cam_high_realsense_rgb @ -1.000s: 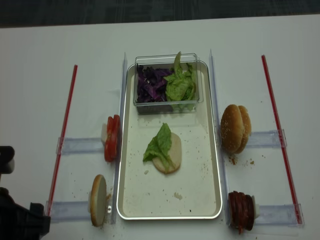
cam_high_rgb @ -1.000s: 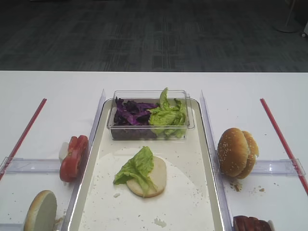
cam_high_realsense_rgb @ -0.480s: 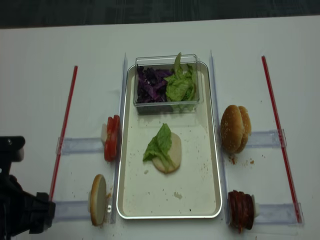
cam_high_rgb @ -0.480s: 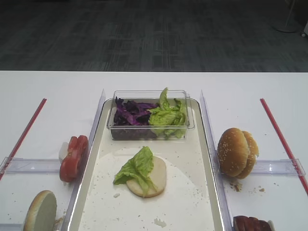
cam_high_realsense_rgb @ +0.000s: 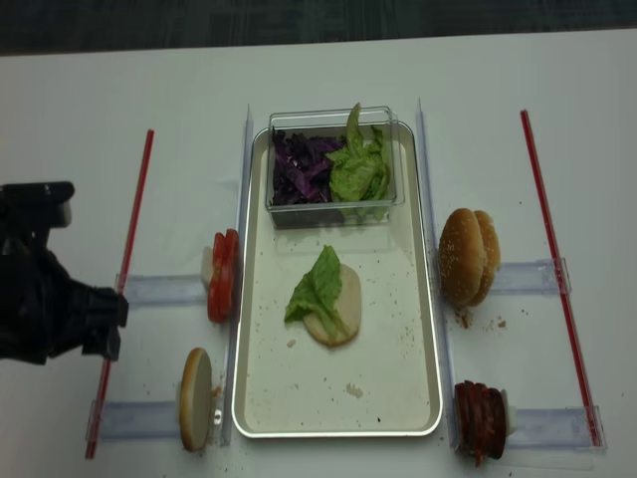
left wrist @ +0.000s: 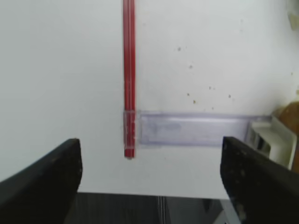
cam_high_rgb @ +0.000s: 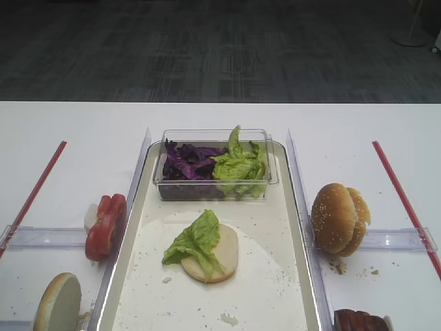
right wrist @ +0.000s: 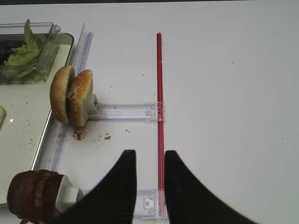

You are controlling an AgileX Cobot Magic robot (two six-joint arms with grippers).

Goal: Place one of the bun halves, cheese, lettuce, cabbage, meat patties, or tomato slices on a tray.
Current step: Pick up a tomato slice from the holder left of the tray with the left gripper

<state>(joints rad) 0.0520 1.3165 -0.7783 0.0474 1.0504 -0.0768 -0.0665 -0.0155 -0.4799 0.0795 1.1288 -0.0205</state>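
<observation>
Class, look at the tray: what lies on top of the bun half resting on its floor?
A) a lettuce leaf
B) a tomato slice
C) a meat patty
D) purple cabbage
A: a green lettuce leaf drapes over the left part of the bun half on the tray; tomato and patties stand outside it.

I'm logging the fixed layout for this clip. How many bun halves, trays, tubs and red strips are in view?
bun halves: 4
tray: 1
tub: 1
red strips: 2
Total: 8
</observation>
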